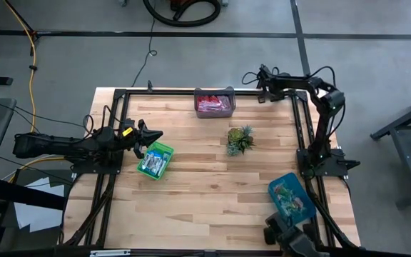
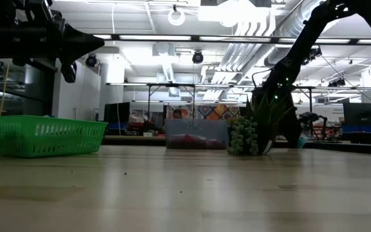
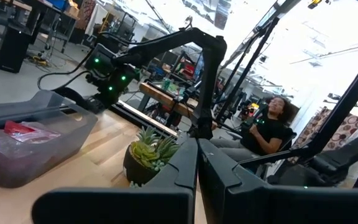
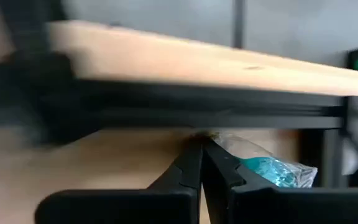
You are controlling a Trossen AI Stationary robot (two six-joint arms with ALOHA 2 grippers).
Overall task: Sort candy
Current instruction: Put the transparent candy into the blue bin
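Wooden worktop (image 1: 212, 178) carries three bins, and all visible candy but one already lies inside them: pink in the grey bin (image 1: 214, 103), blue-and-white in the green bin (image 1: 154, 160), mixed in the blue bin (image 1: 292, 198). The left gripper (image 1: 153, 135) hovers just beside the green bin, jaws closed on nothing. The right gripper (image 1: 275, 101) moves near the far right corner, jaws closed on a blue-wrapped candy (image 4: 272, 169). No loose candy shows on the open boards.

A small spiky green plant (image 1: 239, 140) stands right of centre on the wooden table (image 1: 205, 193), while a seated person (image 3: 267, 127) shows at right in the left wrist view.
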